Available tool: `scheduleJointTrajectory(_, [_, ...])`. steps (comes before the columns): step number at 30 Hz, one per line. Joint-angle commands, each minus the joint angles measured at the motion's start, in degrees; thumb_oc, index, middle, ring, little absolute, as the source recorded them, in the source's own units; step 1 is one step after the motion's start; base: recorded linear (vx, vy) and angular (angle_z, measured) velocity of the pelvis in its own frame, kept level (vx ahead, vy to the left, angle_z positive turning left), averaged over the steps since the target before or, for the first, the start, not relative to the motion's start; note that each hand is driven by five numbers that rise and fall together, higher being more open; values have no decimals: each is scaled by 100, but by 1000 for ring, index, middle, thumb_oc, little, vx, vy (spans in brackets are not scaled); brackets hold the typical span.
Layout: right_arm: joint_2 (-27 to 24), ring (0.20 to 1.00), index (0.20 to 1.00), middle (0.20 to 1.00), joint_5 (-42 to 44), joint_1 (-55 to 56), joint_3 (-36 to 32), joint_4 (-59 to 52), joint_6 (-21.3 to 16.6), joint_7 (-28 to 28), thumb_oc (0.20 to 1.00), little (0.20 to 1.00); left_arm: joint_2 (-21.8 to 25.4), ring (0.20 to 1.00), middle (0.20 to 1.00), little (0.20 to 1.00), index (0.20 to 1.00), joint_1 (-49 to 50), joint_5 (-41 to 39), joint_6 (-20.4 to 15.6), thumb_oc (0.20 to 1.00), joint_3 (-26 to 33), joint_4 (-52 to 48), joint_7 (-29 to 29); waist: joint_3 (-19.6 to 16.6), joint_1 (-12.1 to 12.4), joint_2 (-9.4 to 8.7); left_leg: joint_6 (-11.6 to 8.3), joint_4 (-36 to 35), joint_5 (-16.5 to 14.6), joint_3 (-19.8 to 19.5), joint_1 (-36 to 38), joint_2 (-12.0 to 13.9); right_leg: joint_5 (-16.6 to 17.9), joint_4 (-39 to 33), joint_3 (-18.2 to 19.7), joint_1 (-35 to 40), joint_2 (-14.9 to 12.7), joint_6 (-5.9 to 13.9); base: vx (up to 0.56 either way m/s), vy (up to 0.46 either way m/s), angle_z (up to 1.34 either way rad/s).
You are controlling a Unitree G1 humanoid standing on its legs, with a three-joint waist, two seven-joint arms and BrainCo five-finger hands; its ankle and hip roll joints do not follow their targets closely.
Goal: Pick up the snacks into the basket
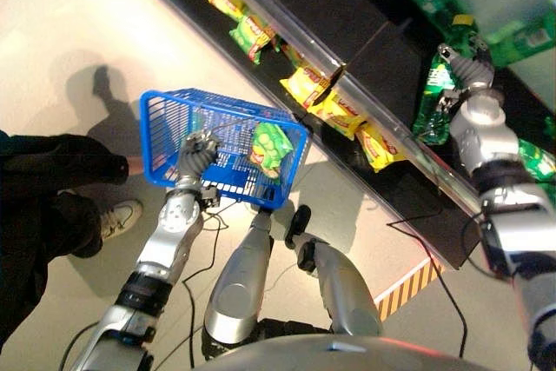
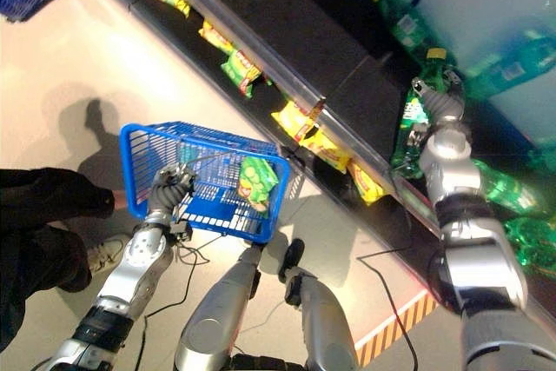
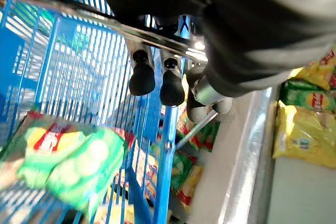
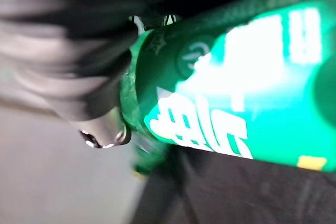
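Risk first: green bottle (image 1: 432, 97) could slip or snag on the front edge of the shelf (image 1: 365, 41) when pulled out, since hold seems to sit at the bottle's top end only, with most of the bottle hanging below toward the shelf's silver rail. Smooth plastic likely to slide in a light pinch. Could also drag neighbouring green bottles along the rail off the shelf. Second risk: blue basket (image 1: 165, 141) hangs tilted from its metal handle, so a bottle dropped near the rim may bounce out onto the floor (image 1: 69, 49).

Right hand (image 1: 465, 65) up at the shelf's right end, against the top of the green bottle; in right wrist view, bottle surface pressed close beside the fingers (image 4: 105, 135), apparently held, though exact closure hard to read. Left hand (image 1: 198, 155) curled round the basket handle, fingers (image 3: 142, 80) wrapped over the metal bar. One green snack bag in the basket (image 1: 269, 147) already, leaning against its far wall. Basket well apart from right hand, low and to the robot's left. Person's leg and shoe (image 1: 117, 217) near basket on the floor.
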Motion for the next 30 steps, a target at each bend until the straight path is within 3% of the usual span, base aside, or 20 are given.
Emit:
scheduleJointTrajectory(1, [313,200,200,200,380,539,215,-225,-171,194,200,200,-220,200,200,200,200,-84,-102,-638,200,291,-918,-233,-785,-229,24,-133,587,-920,56,-45,153,373,-880,231,407,-763,926,98,-36,-18])
scheduleJointTrajectory(9, [811,200,200,200,621,1632,-198,-1790,-260,566,200,200,-379,200,200,200,200,369,-219,-493,200,461,-1007,-500,-1237,-585,-19,-110,318,-959,342,390,278,448,-1080,513,610,-672,955,65,-25,-26])
scheduleJointTrajectory(17, [1143,200,200,200,725,2543,216,-2628,24,1341,200,200,-464,200,200,200,200,498,-640,-316,200,127,-1218,-1084,-1645,-926,-43,-107,146,-1044,730,823,433,524,-1234,961,774,-546,951,66,-7,-32])
scheduleJointTrajectory(23, [1291,200,200,200,362,2807,846,-2384,328,1628,200,200,-397,200,200,200,200,173,-1084,-186,200,-407,-1414,-1487,-1804,-1074,5,-108,72,-1091,939,1046,493,509,-1239,1181,850,-489,973,57,-5,-32])
scheduleJointTrajectory(26, [1270,200,200,200,-245,2589,1452,-2099,429,1727,200,200,-420,200,200,200,200,-373,-1487,-59,200,-1172,-1380,-1726,-1846,-1163,38,-110,56,-1107,1020,1095,511,492,-1213,1257,836,-464,967,29,-8,-14])
scheduleJointTrajectory(27, [1270,200,200,200,-245,2589,1452,-2099,429,1727,200,200,-420,200,200,200,200,-374,-1487,-60,200,-1172,-1380,-1726,-1845,-1163,38,-110,56,-1107,1020,1095,511,492,-1213,1257,836,-464,967,-30,-13,-12])
scheduleJointTrajectory(30, [1404,200,200,200,-525,1653,2307,-1405,430,1541,200,200,-704,200,200,200,200,-1371,-2050,-45,200,-2220,-1225,-1663,-1580,-1192,74,-100,170,-1071,1046,874,501,531,-1127,1264,584,-449,949,-115,-14,-5])
